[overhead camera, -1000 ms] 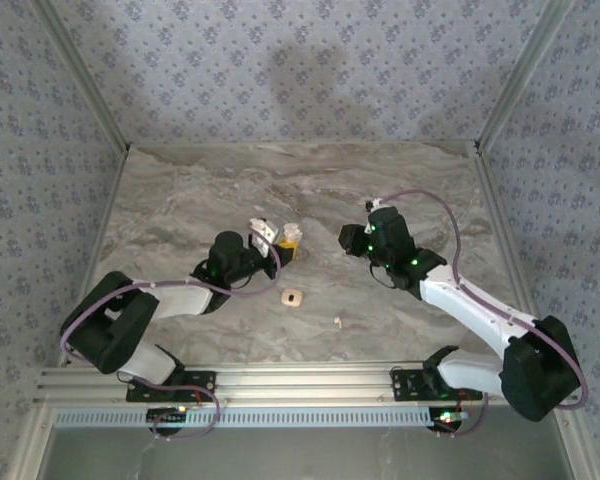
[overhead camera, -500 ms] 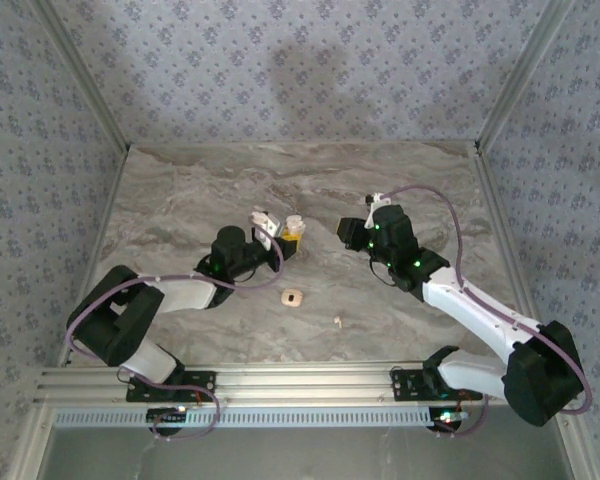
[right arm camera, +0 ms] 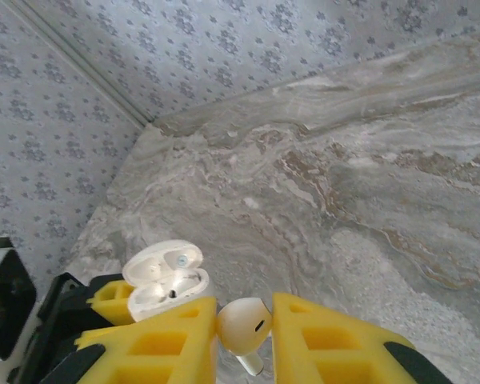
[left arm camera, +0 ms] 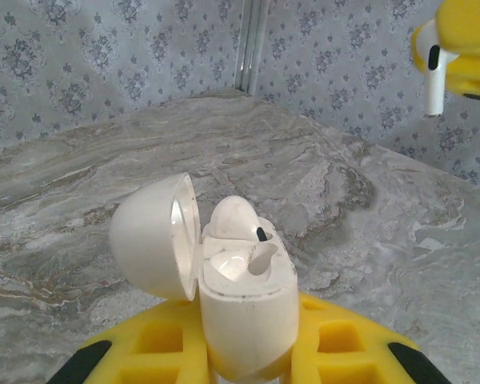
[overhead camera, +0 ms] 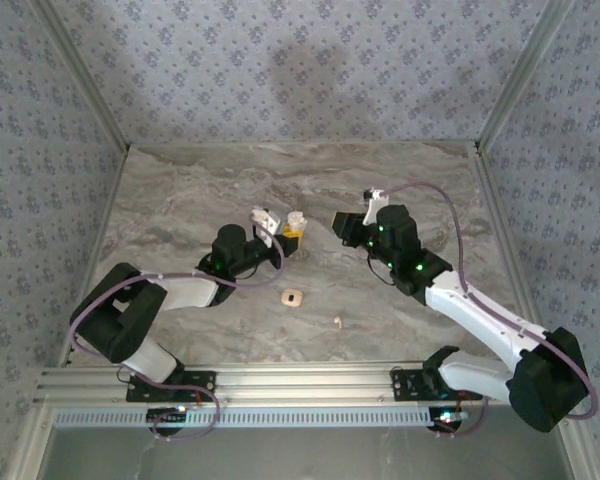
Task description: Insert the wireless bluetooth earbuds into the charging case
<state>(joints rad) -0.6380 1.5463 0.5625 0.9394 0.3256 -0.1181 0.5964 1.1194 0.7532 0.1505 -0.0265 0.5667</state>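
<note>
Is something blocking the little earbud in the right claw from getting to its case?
Nothing visible is. Only open air lies between the earbud in the right gripper and the charging case held by the left gripper. Its lid is flipped open, and one slot sits bare beside the earbud already seated.

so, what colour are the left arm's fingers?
Yellow fingers, clearest in the left wrist view.

text: none legible | brands, numbers, signs: none legible | charging case (left arm camera: pixel 244 312): plain white shell, nothing readable on it | earbud (right arm camera: pixel 242 324) just beside the charging case: plain white, nothing readable | wallpaper (overhead camera: pixel 280 70) behind the charging case: floral pattern, no lettering
</note>
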